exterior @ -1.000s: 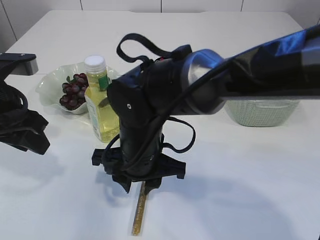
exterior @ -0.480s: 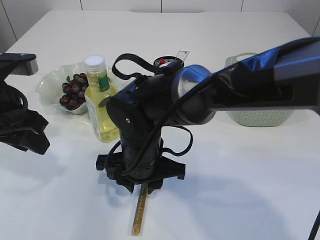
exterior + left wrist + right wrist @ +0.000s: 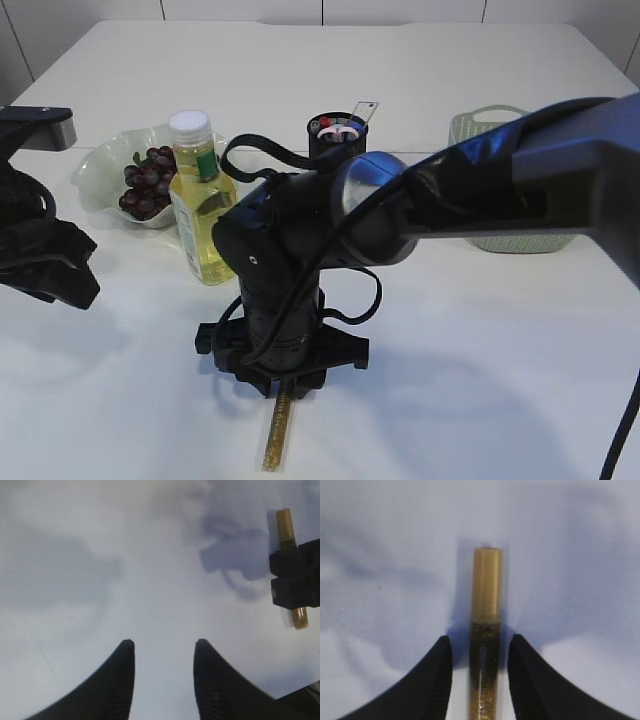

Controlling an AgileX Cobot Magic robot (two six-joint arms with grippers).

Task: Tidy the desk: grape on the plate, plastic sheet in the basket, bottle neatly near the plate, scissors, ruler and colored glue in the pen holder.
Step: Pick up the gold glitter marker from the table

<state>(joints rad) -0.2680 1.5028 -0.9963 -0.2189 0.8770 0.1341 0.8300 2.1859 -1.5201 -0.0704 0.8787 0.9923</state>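
Observation:
The gold glitter glue tube (image 3: 277,430) lies on the white table near the front edge. My right gripper (image 3: 283,382) is down over its far end, open, with a finger on each side of the tube (image 3: 485,630) and a small gap to both. The tube also shows in the left wrist view (image 3: 290,555). My left gripper (image 3: 164,647) is open and empty over bare table at the left. Grapes (image 3: 146,180) lie on the pale green plate (image 3: 96,170). The yellow bottle (image 3: 200,215) stands upright beside the plate. The black pen holder (image 3: 335,140) holds scissors and a ruler.
A pale green basket (image 3: 520,232) stands at the right, partly hidden behind my right arm. The left arm's black body (image 3: 45,250) sits at the left edge. The right arm stretches across the middle of the table.
My right gripper has come down lower over the glue tube. The arm's upper part has dropped, uncovering the pen holder and basket. The left arm has not moved.

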